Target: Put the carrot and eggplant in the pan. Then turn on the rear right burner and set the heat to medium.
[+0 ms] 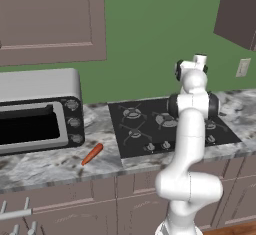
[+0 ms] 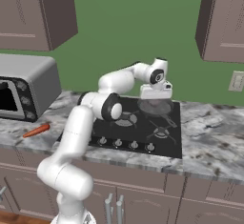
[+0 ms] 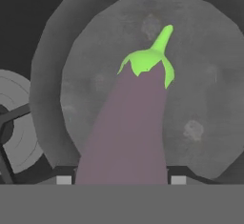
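At the centre of the hand view we see the eggplant [image 3: 128,127], a pale purple body with a green cap and stem pointing to the upper right of that frame. Its wide end runs down between the two small finger tips at the bottom edge, so our gripper [image 3: 121,180] looks clamped on it, fingers partly apart with the eggplant filling the space between them. Behind the eggplant lies the round grey pan [image 3: 200,80], its speckled floor spreading across the middle and right of the frame; we cannot tell whether the eggplant touches the floor or hangs above it. At the left edge a burner [image 3: 19,118] with dark grate bars sits just beside the pan's wall.

From the right base view, our gripper [image 2: 156,94] is at frame centre, just above the pan [image 2: 155,106], which rests on the far part of the black stove [image 2: 138,123]. Knobs [image 2: 126,144] line the stove's near edge.

The carrot [image 1: 92,154] lies well apart from all this, on the marbled counter [image 1: 45,166] in the lower left of the left base view, between the stove [image 1: 140,129] and the toaster oven [image 1: 37,111]; it also shows at the left edge of the right base view [image 2: 36,130]
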Controlling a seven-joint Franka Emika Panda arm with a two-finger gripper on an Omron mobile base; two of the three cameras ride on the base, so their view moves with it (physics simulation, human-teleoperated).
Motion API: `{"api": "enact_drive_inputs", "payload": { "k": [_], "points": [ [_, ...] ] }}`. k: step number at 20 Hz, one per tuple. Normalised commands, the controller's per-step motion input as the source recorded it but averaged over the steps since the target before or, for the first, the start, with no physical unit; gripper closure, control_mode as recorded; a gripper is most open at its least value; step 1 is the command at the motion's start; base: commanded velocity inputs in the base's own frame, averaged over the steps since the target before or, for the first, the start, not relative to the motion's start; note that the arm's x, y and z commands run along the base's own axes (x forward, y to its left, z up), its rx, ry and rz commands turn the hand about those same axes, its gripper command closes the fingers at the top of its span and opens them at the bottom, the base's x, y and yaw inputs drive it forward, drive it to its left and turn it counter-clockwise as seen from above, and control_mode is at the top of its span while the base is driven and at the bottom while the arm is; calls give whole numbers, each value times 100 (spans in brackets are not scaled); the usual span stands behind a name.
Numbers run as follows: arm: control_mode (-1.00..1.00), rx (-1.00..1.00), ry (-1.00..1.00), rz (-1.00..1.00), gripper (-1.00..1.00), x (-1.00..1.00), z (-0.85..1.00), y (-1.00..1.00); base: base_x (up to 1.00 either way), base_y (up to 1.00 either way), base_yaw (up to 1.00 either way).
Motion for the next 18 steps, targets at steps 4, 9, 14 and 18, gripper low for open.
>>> {"api": "enact_drive_inputs", "payload": {
  "k": [4, 9, 14, 18],
  "points": [
    [-100, 0, 2, 0, 100, 0, -31, 0, 0, 0, 0],
    [-100, 0, 0, 0, 100, 2, -31, 0, 0, 0, 0],
    [-100, 1, 0, 0, 100, 5, -34, 0, 0, 0, 0],
    [-100, 1, 0, 0, 100, 11, -14, 0, 0, 0, 0]
  ]
}}
